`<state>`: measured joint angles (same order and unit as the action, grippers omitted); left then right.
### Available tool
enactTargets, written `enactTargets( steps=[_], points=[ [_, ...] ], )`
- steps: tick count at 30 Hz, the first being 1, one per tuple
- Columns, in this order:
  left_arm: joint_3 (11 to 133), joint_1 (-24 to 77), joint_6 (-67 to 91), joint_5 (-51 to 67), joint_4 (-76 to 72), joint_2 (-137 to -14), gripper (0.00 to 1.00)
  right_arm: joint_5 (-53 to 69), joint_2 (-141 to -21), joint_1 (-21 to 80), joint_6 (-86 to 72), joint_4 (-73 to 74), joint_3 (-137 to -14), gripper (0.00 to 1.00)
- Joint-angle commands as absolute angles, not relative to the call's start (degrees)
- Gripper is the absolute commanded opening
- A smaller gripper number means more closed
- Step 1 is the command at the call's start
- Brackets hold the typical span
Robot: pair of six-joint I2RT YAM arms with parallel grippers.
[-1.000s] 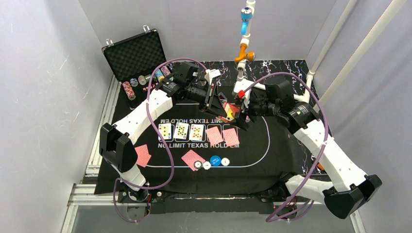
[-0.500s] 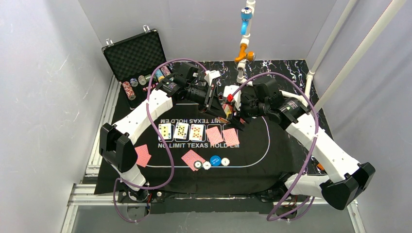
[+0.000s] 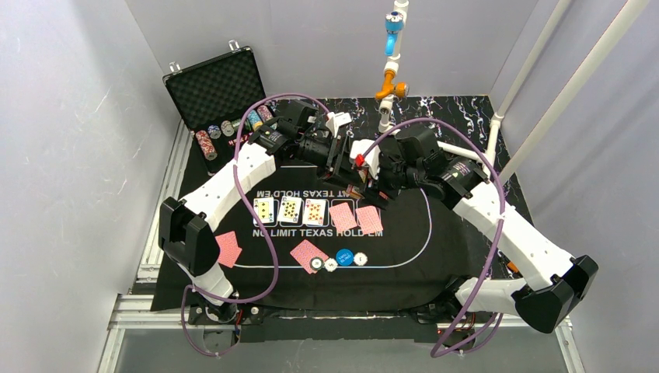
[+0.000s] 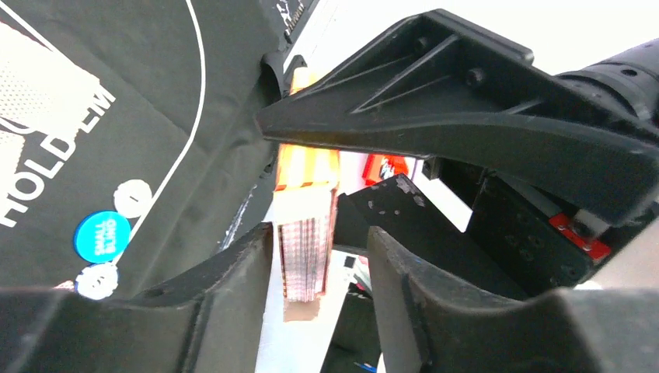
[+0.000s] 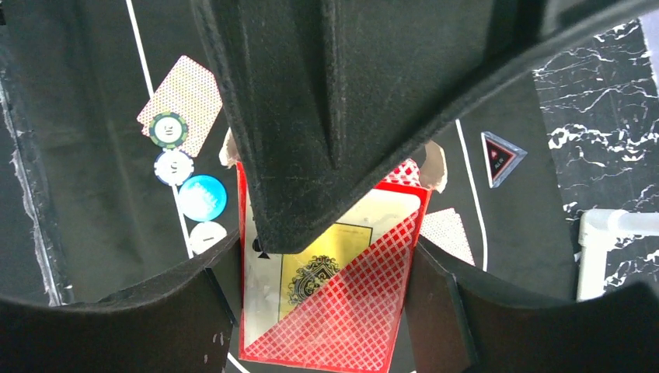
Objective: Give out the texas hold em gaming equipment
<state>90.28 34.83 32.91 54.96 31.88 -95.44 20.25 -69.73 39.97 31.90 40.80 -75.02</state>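
A red card deck box (image 5: pixel 334 311) with an ace printed on its face hangs above the mat between both grippers; it also shows in the top view (image 3: pixel 357 189). My right gripper (image 5: pixel 322 311) is shut on the box's two long sides. My left gripper (image 4: pixel 319 256) straddles the box's open flap end (image 4: pixel 307 233); one finger touches the box and a gap shows at the other. One left finger lies over the box's face. Three face-up cards (image 3: pixel 290 208) and two face-down cards (image 3: pixel 356 217) lie in a row. A blue button (image 3: pixel 345 257), white buttons (image 3: pixel 360 259) and a chip (image 3: pixel 316 264) lie beside a face-down card (image 3: pixel 308 255).
The black printed mat (image 3: pixel 435 256) covers the table. The open foam-lined case (image 3: pixel 214 85) stands at the back left with chip stacks (image 3: pixel 206 144) in front. Another face-down card (image 3: pixel 228 249) lies near the left arm. A white pipe stand (image 3: pixel 392 47) rises at the back.
My right gripper has moved left and come onto the deck box, its fingers now on the box's sides. My left gripper has stayed almost still at the box.
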Motion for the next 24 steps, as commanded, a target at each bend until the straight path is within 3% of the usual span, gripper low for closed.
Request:
enactTargets(
  steps=[1,6,16,24],
  points=[
    [92.05,33.71,33.21,57.11,30.41,-92.19,0.55,20.57,-69.33,41.04,29.89,40.98,-76.99,0.18],
    [92.93,29.02,30.87,53.97,31.21,-90.79,0.97,19.74,-68.27,40.92,27.34,41.74,-75.99,0.02],
    [90.94,19.83,20.34,44.72,37.23,-85.68,0.98,17.38,-68.82,35.8,22.08,44.21,-74.35,0.01],
    [89.58,14.96,16.98,44.02,40.54,-83.73,0.98,16.68,-71.93,22.75,23.6,49.03,-70.85,0.01]
  ],
)
